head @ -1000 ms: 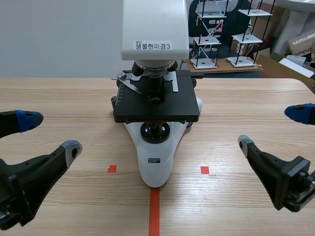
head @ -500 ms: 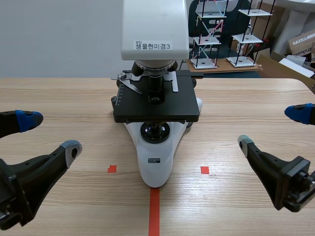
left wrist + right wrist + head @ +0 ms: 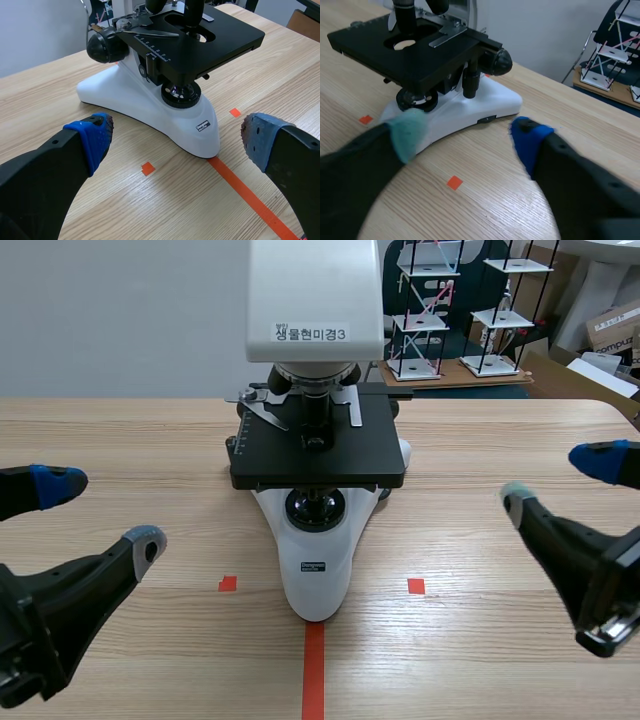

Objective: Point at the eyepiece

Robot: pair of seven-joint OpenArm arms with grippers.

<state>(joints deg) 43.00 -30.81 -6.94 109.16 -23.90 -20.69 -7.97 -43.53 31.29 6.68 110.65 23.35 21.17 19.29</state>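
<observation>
A white microscope [image 3: 315, 560] with a black stage [image 3: 318, 450] stands at the table's middle. Its white head [image 3: 315, 300] runs out past the scene view's top, so no eyepiece shows in any view. My left gripper [image 3: 102, 512] hangs open low at the left, well short of the base. My right gripper [image 3: 560, 480] is open at the right, level with the stage and apart from it. In the left wrist view the microscope's base [image 3: 150, 95] lies ahead of the open left gripper [image 3: 176, 135]. In the right wrist view the base [image 3: 490, 102] lies just ahead of the open right gripper [image 3: 469, 132].
Wire-frame models [image 3: 470, 310] stand on a board behind the table at the back right, with cardboard boxes [image 3: 612, 330] further right. Bare wooden tabletop [image 3: 120, 440] lies on both sides of the microscope.
My right gripper has risen a little and its inner fingertip has shifted slightly away from the microscope. The left arm and the microscope have stayed put.
</observation>
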